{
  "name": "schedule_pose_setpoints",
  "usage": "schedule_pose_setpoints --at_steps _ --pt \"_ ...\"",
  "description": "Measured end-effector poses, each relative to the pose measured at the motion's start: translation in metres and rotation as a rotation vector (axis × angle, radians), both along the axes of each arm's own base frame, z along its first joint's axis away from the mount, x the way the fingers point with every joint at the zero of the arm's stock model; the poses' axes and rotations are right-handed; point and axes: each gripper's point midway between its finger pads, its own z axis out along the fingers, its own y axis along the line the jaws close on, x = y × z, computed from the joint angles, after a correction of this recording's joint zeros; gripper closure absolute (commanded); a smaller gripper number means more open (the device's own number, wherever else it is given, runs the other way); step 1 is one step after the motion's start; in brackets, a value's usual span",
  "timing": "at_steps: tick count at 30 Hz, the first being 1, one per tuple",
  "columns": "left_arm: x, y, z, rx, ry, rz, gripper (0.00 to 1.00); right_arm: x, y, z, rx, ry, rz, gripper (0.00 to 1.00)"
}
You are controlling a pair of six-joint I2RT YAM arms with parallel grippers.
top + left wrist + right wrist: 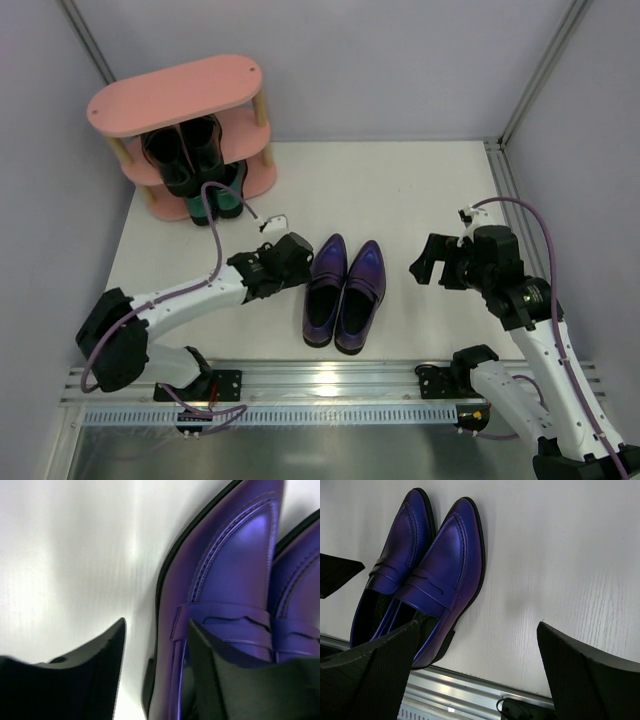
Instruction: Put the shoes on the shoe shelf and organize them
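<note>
Bare tabletop (400,190) lies right and far of the purple loafers (362,275); the pink shoe shelf (175,95) blocks the far-left corner.

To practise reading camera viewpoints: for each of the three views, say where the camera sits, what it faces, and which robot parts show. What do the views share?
Top external: above and behind the arms, looking down on the table, shoe shelf and purple shoes; both arms, left gripper and right gripper show.
Left wrist: on the left wrist, close over one purple shoe; the left fingers show, apart.
Right wrist: on the right wrist, facing the pair and rail; the right fingers show, apart.
Shared: all three show the purple shoes.
</note>
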Motion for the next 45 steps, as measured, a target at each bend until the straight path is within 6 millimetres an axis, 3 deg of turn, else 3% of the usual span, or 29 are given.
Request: schedule_pose_setpoints --at_steps 1,6,8,11,15,21,25,28,31,34,37,45 --pt "0.002 0.005 0.013 0.0 -0.031 0.014 0.31 0.0 0.001 0.0 0.003 -0.001 0.0 0.0" --pt "0.02 0.025 0.097 0.004 -0.216 0.065 0.11 0.004 0.005 0.001 0.021 -0.007 0.009 0.0" --pt "0.032 0.037 0.139 -0.007 -0.307 0.098 0.09 0.006 0.007 0.002 0.03 -0.012 0.013 0.0" --pt "0.052 0.071 0.182 -0.084 -0.391 0.186 0.09 0.007 0.009 0.003 0.039 -0.016 0.019 0.0" --pt "0.079 0.139 0.218 -0.171 -0.487 0.392 0.08 0.007 0.011 0.005 0.049 -0.02 0.025 0.0" --pt "0.1 0.185 0.27 -0.359 -0.658 0.578 0.07 0.005 0.012 0.008 0.057 -0.034 0.032 0.0" --pt "0.097 0.216 0.316 -0.473 -0.814 0.687 0.05 0.004 0.013 0.008 0.06 -0.037 0.04 0.0" --pt "0.097 0.255 0.343 -0.551 -0.911 0.804 0.05 0.004 0.013 0.008 0.058 -0.039 0.047 0.0" --pt "0.1 0.302 0.348 -0.62 -0.956 0.93 0.05 0.004 0.014 0.008 0.059 -0.041 0.056 0.0" --pt "0.109 0.327 0.34 -0.679 -0.958 0.999 0.05 0.004 0.016 0.008 0.063 -0.037 0.064 0.0" --pt "0.118 0.337 0.325 -0.721 -0.937 1.031 0.06 0.006 0.018 0.008 0.069 -0.036 0.075 0.0" --pt "0.156 0.36 0.312 -0.857 -0.942 1.032 0.11 0.01 0.021 0.006 0.073 -0.028 0.085 0.0"
